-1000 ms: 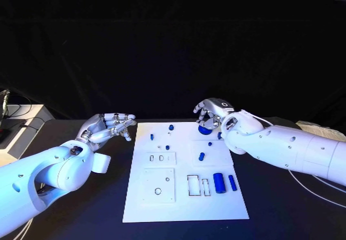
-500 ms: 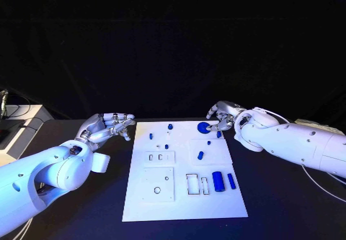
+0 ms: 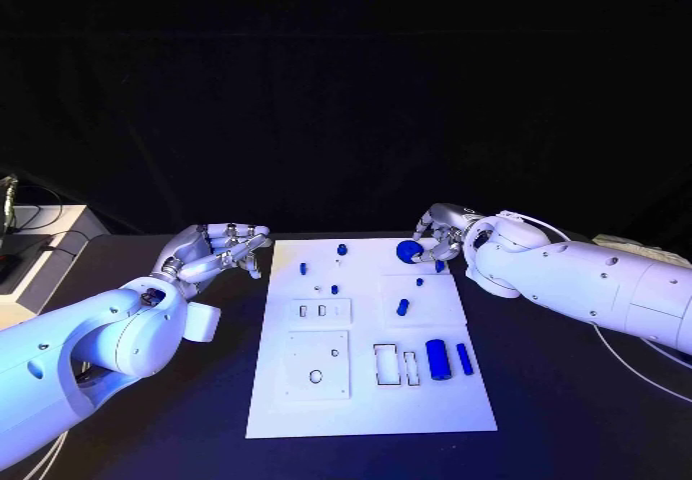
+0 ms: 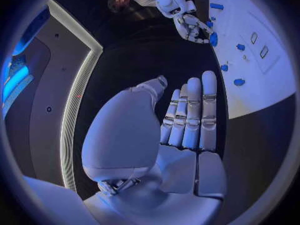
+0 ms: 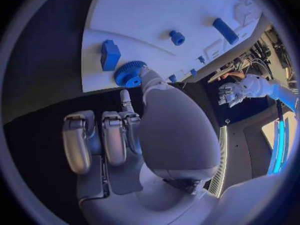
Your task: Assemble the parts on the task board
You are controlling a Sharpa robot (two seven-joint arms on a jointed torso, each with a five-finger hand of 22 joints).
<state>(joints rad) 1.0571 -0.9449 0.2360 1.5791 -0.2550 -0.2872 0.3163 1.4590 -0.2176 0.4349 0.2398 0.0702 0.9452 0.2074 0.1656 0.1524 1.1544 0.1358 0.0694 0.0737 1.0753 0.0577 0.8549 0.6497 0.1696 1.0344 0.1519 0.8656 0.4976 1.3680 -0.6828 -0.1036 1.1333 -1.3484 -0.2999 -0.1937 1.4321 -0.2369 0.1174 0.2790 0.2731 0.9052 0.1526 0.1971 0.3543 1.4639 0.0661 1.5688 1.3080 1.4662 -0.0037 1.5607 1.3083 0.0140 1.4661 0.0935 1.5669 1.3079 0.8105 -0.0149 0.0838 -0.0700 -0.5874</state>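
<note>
At far right corner of task board: right hand bent over blue gear, fingertip touching gear rim in right wrist view, other fingers curled; can't tell if actually gripped. Gear flat on board, just left of hand, small blue block beside it. Left hand off board's far left edge over counter, fingers together, holding nothing. Right hand far nearer to gear. Blue cylinder and bar near right, long axes near-to-far.
</note>
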